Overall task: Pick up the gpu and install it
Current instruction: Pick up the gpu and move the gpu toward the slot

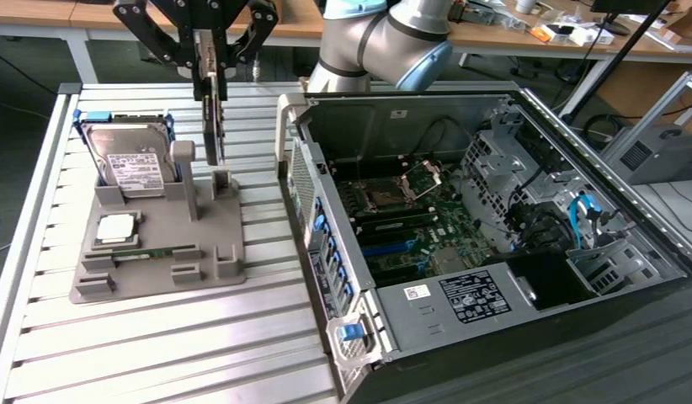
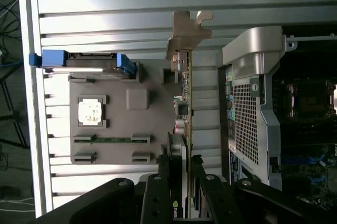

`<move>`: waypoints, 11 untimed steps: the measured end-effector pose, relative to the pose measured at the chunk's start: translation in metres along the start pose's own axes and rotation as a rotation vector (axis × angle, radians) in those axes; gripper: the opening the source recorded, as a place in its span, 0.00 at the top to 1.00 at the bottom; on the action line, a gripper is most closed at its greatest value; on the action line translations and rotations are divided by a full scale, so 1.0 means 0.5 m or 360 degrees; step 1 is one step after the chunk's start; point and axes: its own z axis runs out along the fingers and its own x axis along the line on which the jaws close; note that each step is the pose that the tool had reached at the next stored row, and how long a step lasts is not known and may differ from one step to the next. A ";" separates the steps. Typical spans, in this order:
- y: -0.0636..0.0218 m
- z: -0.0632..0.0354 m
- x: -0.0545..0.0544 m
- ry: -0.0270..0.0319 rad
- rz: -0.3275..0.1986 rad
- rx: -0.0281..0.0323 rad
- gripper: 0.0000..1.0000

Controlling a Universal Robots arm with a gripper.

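Jaws pinched on the upper end of the gpu (image 1: 215,118), the card hanging edge-on straight below them (its metal bracket (image 2: 187,29) at the end farthest from the jaws) over the grey holder (image 1: 155,273) on the slatted counter (image 1: 133,353), hard drive (image 1: 138,164) and open computer case (image 1: 436,126) to either side

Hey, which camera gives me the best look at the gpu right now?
The wrist view: the gpu runs lengthwise from the claw, showing its metal bracket and components. The exterior view shows the gpu only as a thin dark edge hanging from the claw above the grey holder.
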 end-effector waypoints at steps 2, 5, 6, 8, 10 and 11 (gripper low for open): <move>-0.003 0.000 -0.001 0.00002 0.0000 0.00001 0.73; -0.008 0.000 -0.005 0.00001 0.0000 0.00000 0.73; -0.010 0.000 -0.006 0.00000 0.0000 0.00001 0.73; -0.014 0.000 -0.011 0.00000 0.0000 -0.00001 0.73; -0.017 0.000 -0.014 0.00001 0.0000 0.00001 0.73; -0.019 0.000 -0.018 0.00001 0.0000 0.00000 0.73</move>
